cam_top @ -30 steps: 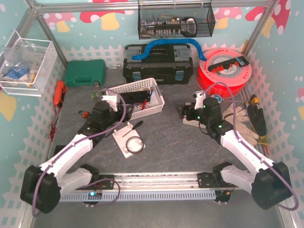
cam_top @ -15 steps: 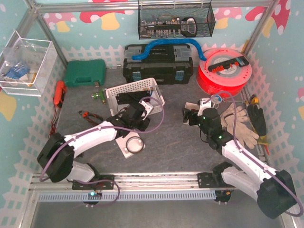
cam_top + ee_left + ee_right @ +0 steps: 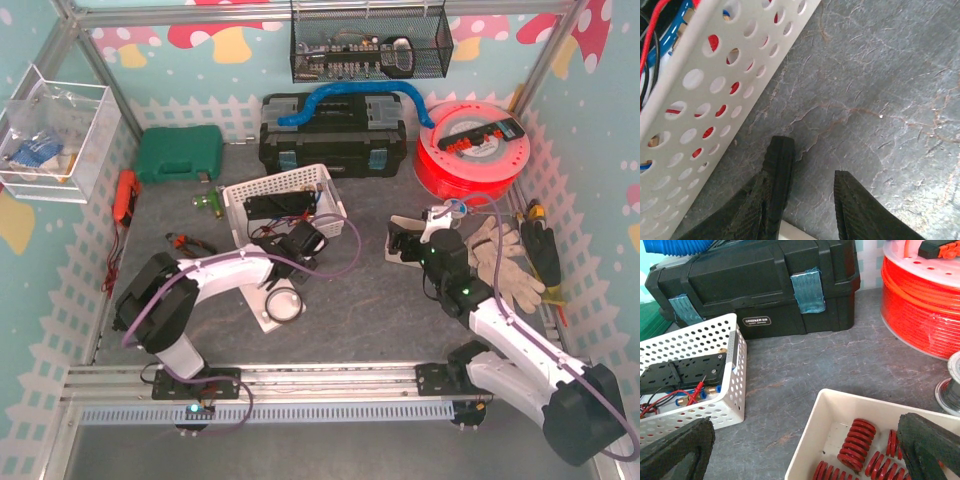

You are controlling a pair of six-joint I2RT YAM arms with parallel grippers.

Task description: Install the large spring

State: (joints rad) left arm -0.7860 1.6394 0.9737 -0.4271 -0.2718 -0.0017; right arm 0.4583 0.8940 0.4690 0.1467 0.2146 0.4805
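Several red springs lie in a white tray [image 3: 826, 426]; a large one [image 3: 857, 442] sits near its middle. My right gripper [image 3: 805, 432] hangs open and empty just above the tray's near corner. In the top view the right gripper [image 3: 402, 241] hides most of the tray [image 3: 394, 258]. A white fixture plate [image 3: 262, 298] with a round ring [image 3: 284, 304] lies in front of the left arm. My left gripper [image 3: 312, 240] is open and empty, low over the table between that plate and the white basket [image 3: 285, 200]. In the left wrist view the gripper [image 3: 812, 160] has a black handle between its fingers.
The perforated white basket [image 3: 700, 95] holds wires and a black part, close on the left gripper's left. A black toolbox [image 3: 760, 285] and an orange cable reel [image 3: 920, 305] stand behind. Work gloves [image 3: 505, 260], a green case [image 3: 178, 152] and pliers [image 3: 190, 243] lie around.
My left arm has swung right, to the basket's front edge beside the plate. My right gripper has shifted slightly right over the spring tray.
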